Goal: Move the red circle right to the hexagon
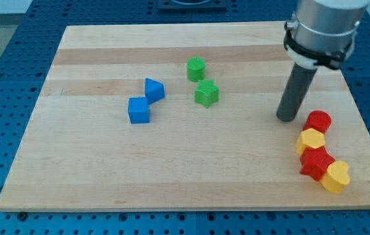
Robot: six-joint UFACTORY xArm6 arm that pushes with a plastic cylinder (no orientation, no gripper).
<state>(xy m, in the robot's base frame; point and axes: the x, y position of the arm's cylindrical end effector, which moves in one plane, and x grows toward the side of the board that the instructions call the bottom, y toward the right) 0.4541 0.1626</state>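
Note:
The red circle [318, 121] lies at the view's right on the wooden board [191, 176]. The yellow hexagon [310, 140] sits just below it and a little to its left, touching it. My tip [288, 118] rests on the board just left of the red circle, a small gap away, level with it. Below the hexagon lie a red star [316, 162] and a yellow heart [336, 176], forming a chain down the right side.
A green circle [196, 68] and a green star [206, 93] lie near the board's middle top. A blue triangle [153, 89] and a blue cube [139, 110] lie left of centre. The board's right edge runs close to the red and yellow blocks.

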